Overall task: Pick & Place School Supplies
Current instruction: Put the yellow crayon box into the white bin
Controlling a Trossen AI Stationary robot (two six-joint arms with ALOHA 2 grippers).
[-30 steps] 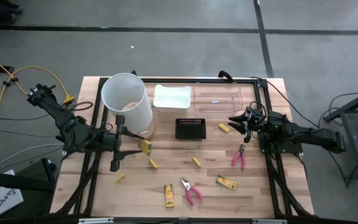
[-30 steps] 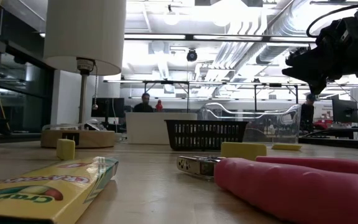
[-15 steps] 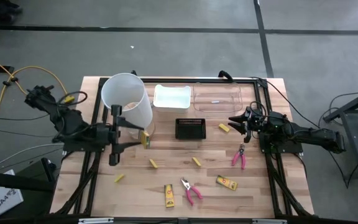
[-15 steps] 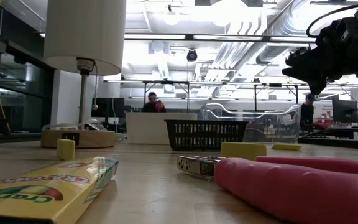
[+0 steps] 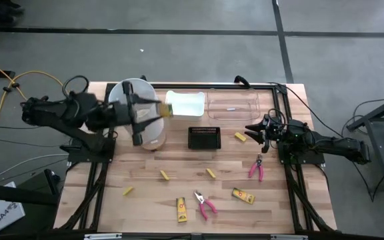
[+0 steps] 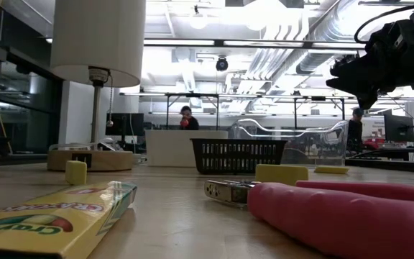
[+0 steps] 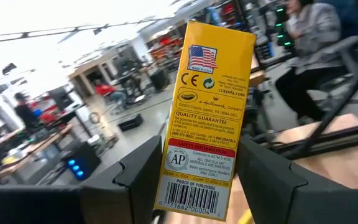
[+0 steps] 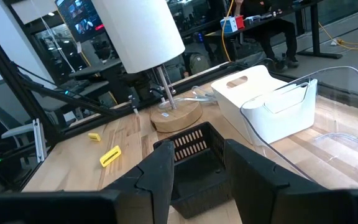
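My left gripper (image 5: 151, 113) is raised over the tall white lamp (image 5: 131, 100) and is shut on a flat yellow crayon packet (image 7: 207, 106), which also shows in the high view (image 5: 165, 111). My right gripper (image 5: 255, 130) hovers open and empty at the table's right, next to a small yellow block (image 5: 240, 137); the black tray (image 8: 194, 158) lies ahead of its fingers. Two more packets (image 5: 181, 209) (image 5: 243, 195), two pink-handled pliers (image 5: 204, 204) (image 5: 257, 167) and small yellow blocks (image 5: 165, 175) (image 5: 211, 173) (image 5: 127, 191) lie flat on the table. My left gripper pinches the packet between its two fingers (image 7: 143, 171), which sit on the two narrow long edges at the barcode end (image 7: 191, 199). The packet sticks out past the fingertips, in line with them, its printed back toward the wrist camera. It is lifted clear of the table.
A white container (image 5: 184, 103) and a clear container (image 5: 232, 105) stand at the far edge, the black tray (image 5: 204, 137) in front of them. The lamp stands on a round wooden base (image 6: 90, 158). People show in the room behind.
My left gripper has risen from beside the lamp and gone toward the table's far edge, up over the lamp, carrying the yellow packet lifted clear. The packet now points toward the white container. My right arm has kept still.
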